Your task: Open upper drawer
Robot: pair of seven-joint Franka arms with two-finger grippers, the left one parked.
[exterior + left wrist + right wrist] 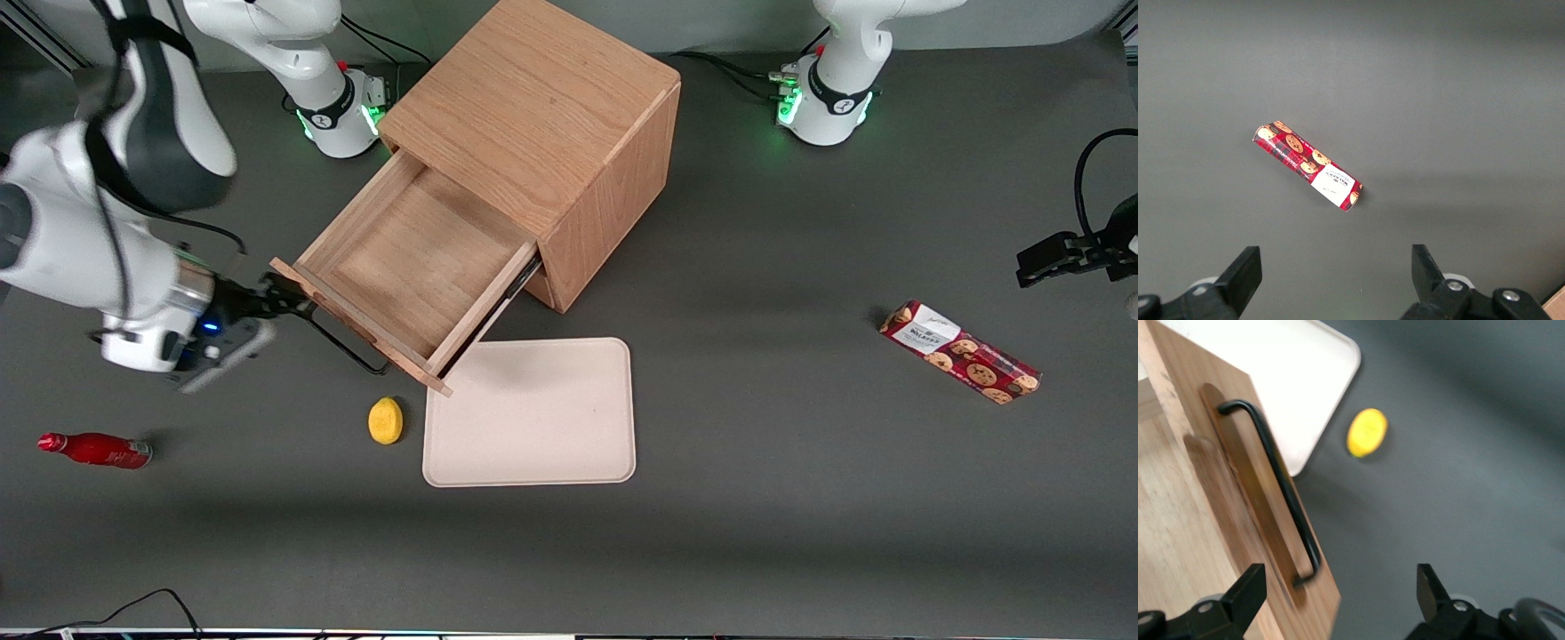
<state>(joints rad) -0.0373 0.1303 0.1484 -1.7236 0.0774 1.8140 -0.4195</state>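
Observation:
The upper drawer [409,258] of the light oak cabinet [533,116] stands pulled far out, its inside bare. Its thin black bar handle [351,347] runs across the drawer front, and shows in the right wrist view [1281,490] on the oak front panel [1238,520]. My right gripper [284,298] is at the end of the drawer front toward the working arm. It is open and holds nothing. In the wrist view the gripper [1340,587] has the corner of the front panel and the handle's end between its spread fingers. The bottom drawer is hidden under the upper one.
A beige tray [531,412] lies on the table just nearer the front camera than the drawer front, also in the wrist view [1291,380]. A yellow lemon [385,420] lies beside it. A red bottle [95,449] lies toward the working arm's end, a cookie box [960,352] toward the parked arm's.

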